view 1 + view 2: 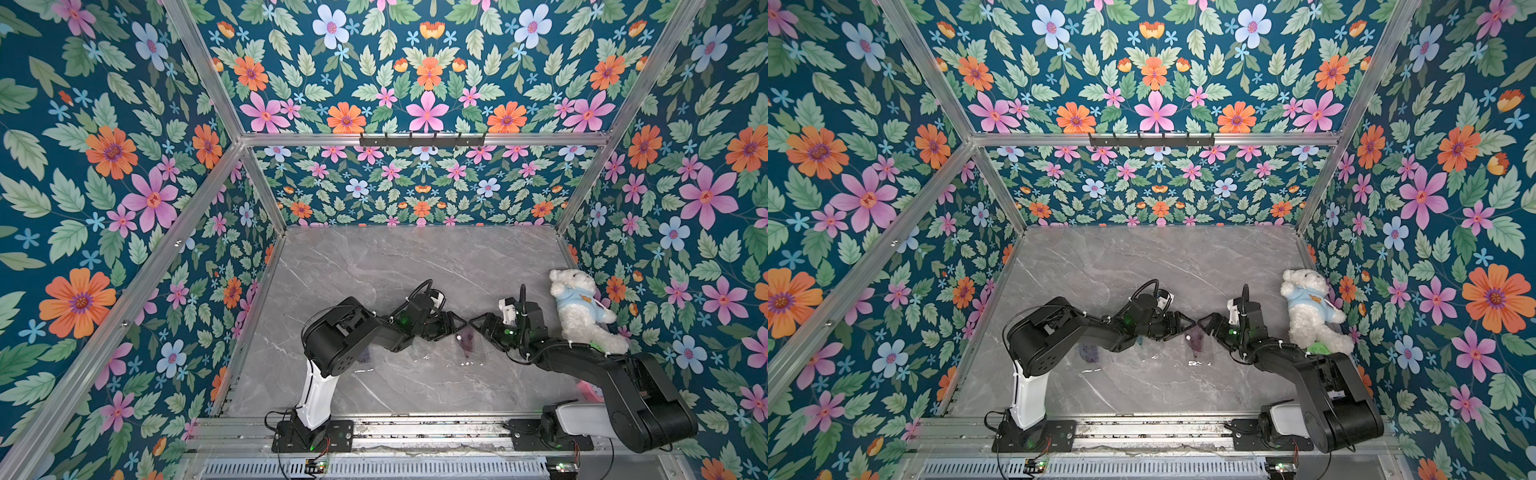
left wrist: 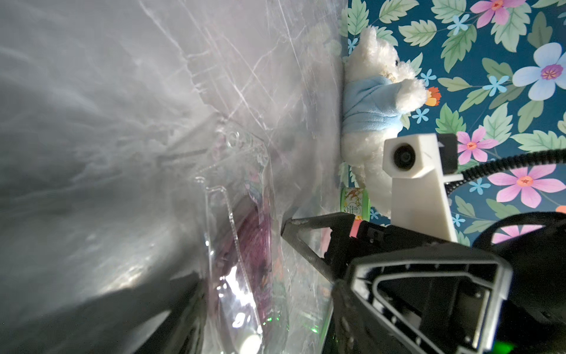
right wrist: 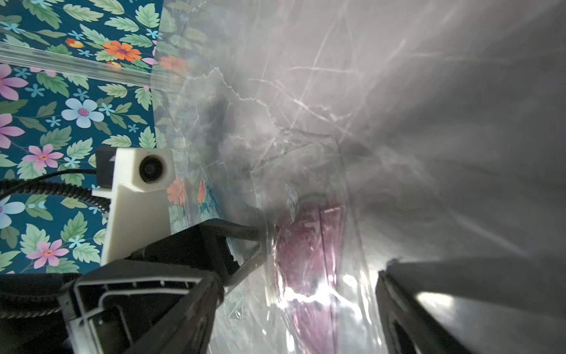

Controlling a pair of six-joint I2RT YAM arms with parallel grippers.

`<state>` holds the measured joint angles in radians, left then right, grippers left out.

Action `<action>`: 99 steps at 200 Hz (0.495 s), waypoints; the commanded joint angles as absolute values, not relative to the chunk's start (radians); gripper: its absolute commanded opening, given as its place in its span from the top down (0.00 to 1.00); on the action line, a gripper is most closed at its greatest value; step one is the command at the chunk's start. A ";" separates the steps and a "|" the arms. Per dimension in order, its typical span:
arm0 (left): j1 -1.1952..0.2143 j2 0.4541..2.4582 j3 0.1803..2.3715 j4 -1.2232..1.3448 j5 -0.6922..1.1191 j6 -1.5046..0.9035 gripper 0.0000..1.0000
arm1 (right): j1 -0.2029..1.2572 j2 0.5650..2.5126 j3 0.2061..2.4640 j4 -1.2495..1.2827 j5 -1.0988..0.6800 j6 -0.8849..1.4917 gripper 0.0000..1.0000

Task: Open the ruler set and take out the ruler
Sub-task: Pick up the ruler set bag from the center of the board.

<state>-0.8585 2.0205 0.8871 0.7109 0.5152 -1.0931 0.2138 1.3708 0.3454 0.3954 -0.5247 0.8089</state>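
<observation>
- Plastic, clear and thin, is what the ruler set (image 1: 467, 343) appears to be made of in both top views. It is a flat see-through case lying on the marble table (image 1: 374, 291), directly under the almost-touching tips of the left gripper (image 1: 455, 325) and the right gripper (image 1: 478, 328). It is probably light, so a push from one side would likely send it sliding over the smooth stone. A white teddy bear (image 1: 582, 307) sits well outside the right gripper, away from the work.
- In the left wrist view the left gripper's jaws stand wide with the case between them. The case is nearer one finger than the other, and neither finger visibly presses on it. The purple ruler (image 2: 254, 242) shows through the wall and is not yet out. The moulded rim (image 2: 211, 196) looks like the stiffest place to pinch. The glossy flat faces would probably flex and slip.
- In the right wrist view the right gripper's jaws are also spread wide, straddling the same case and holding nothing. The ruler (image 3: 309, 254) lies lengthways between them. It seems thin, rigid and easy to snap, so it is best taken by its edges or a bared end once the lid is parted. Having one gripper pin the base while the other lifts the lid edge looks like the sensible split.
</observation>
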 commanded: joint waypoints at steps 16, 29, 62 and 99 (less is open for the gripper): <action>-0.860 2.040 0.887 0.588 0.510 -1.104 0.33 | 0.214 1.477 0.309 0.603 -0.586 0.896 0.17; -0.861 2.046 0.890 0.594 0.515 -1.106 0.33 | 0.215 1.521 0.281 0.696 -0.599 0.943 0.17; -0.861 2.059 0.893 0.616 0.527 -1.113 0.34 | 0.230 1.627 0.217 0.933 -0.608 1.038 0.18; -0.859 2.056 0.896 0.613 0.532 -1.109 0.40 | 0.237 1.693 0.199 1.046 -0.604 1.075 0.22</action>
<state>-0.8585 2.0457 0.9001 0.7406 0.5457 -1.0996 0.2272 1.6653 0.2081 1.0893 -0.6006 1.0157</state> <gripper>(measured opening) 0.640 0.787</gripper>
